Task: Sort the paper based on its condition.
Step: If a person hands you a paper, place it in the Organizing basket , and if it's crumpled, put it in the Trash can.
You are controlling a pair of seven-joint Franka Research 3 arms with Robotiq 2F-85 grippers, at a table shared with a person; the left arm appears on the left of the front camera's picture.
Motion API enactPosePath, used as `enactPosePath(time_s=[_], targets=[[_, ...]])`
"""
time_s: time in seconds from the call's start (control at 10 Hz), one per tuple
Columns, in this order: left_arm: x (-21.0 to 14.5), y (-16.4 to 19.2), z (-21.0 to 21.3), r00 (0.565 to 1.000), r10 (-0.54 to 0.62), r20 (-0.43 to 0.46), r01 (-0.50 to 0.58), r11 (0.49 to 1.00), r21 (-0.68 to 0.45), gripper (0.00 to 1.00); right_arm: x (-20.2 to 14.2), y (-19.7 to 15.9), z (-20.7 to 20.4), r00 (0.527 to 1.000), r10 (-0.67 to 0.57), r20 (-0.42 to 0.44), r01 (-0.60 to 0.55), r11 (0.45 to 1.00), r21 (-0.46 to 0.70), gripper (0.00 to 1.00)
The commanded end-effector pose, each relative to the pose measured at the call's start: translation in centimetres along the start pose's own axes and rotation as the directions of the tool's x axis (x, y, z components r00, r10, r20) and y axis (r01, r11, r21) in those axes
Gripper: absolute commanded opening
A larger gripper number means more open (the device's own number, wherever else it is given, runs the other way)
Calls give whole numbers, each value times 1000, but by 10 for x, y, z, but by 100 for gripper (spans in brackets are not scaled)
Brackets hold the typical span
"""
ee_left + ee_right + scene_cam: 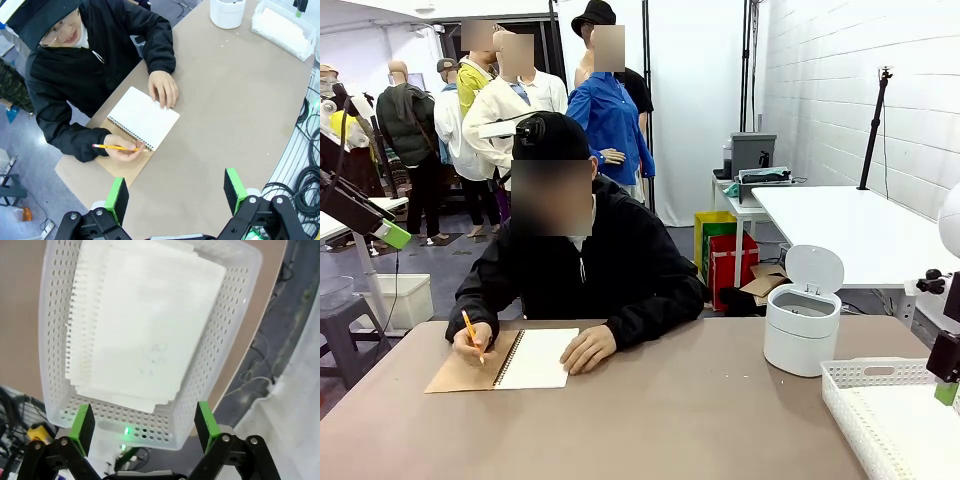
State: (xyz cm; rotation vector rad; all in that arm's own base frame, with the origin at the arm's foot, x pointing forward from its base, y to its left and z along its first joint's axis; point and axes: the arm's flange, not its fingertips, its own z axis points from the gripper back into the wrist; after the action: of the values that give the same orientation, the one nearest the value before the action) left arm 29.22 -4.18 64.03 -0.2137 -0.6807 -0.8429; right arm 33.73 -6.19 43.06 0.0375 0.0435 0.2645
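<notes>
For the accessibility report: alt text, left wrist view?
A person in a black jacket holds a pencil over an open spiral notebook on a brown table. The open left gripper hangs above the table; a white bin and basket stand at its far end.

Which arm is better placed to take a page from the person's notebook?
Probably left. The left gripper, open, hangs over the table near the notebook; the right gripper is far off, over the basket.
</notes>
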Motion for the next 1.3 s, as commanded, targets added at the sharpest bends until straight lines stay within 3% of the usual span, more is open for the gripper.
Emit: enactPosePath(time_s=[0.0,0.5,0.7,0.8,0.9,1.1,1.2], targets=[[-1,1,1,1000,5,3,-5,1000,-2,100,1,2,14,997,73,17,-72,997,-39,100],[-1,1,1,1000,5,3,-5,1000,-2,100,8,20,44,977,179,116,-171,982,-75,100],[-1,1,1,1000,5,3,-5,1000,-2,100,7,37,55,943,244,226,-254,967,14,100],[-1,1,1,1000,5,3,-5,1000,-2,100,9,41,57,943,200,265,-220,974,49,100],[-1,1,1,1000,5,3,-5,1000,-2,100,10,33,56,969,191,155,-186,981,-47,100],[-1,1,1,1000,5,3,-5,1000,-2,100,10,33,56,969,191,155,-186,981,-47,100],[-1,1,1,1000,5,3,-5,1000,-2,100,10,39,62,961,196,195,-196,980,-17,100]])
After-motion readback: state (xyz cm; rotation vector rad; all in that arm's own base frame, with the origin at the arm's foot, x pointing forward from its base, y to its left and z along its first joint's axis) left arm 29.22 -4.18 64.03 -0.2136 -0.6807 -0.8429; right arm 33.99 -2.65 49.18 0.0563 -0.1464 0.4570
